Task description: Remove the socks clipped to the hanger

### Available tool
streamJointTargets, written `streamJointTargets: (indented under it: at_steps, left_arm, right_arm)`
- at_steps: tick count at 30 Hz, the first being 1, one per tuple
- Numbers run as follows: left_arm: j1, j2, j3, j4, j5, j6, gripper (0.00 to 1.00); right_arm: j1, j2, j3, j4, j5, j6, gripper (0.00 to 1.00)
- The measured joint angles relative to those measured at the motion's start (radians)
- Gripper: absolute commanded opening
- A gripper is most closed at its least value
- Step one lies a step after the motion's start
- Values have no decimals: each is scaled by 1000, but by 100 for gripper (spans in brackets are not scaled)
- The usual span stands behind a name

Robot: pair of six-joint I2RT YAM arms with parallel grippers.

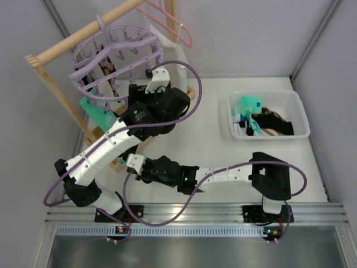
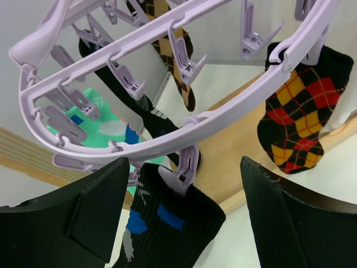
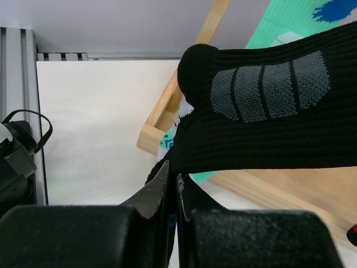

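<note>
The lavender hanger (image 1: 117, 50) hangs from the wooden rail at the back left; its ring (image 2: 167, 139) fills the left wrist view. A black sock with blue marks (image 2: 173, 229) hangs from a clip (image 2: 181, 173). My left gripper (image 2: 183, 162) is open just under the ring, one finger on each side of that sock. Also clipped are a mint-green sock (image 2: 106, 125), a brown checked sock (image 2: 173, 56) and a black sock with red and yellow checks (image 2: 301, 111). My right gripper (image 3: 173, 170) is shut on the lower part of a black sock (image 3: 268, 128), low by the frame's foot (image 1: 133, 163).
A white bin (image 1: 298, 111) at the right holds several loose socks, one mint-green (image 1: 248, 106). The wooden rail frame (image 1: 83, 39) stands at the left, its base (image 3: 167, 111) close to my right gripper. A pink coat hanger (image 1: 173, 22) hangs at the back.
</note>
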State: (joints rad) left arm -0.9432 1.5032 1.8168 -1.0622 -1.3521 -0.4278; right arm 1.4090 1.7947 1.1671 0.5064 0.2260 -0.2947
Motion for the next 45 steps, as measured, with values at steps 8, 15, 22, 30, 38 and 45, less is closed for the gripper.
streamJointTargets:
  at_steps: [8, 15, 22, 30, 38, 45]
  left_arm:
    - [0, -61, -103, -1, 132, -84, 85]
    - [-10, -195, -119, -2, 185, -121, 86]
    - [-11, -209, -116, -3, 133, -90, 86]
    - [-6, -178, -130, -7, 44, -45, 80]
    - [18, -152, -145, -7, -4, -23, 69]
    - [97, -152, -196, -7, -4, -23, 56]
  right_arm:
    - [0, 0, 0, -29, -29, -25, 0]
    - [0, 1, 8, -65, -51, -48, 0]
    - [4, 46, 91, -87, -62, -74, 0]
    - [18, 71, 136, -121, -64, -101, 0]
    - [23, 80, 145, -131, -67, -107, 0]
    - [25, 80, 145, -134, -71, -108, 0]
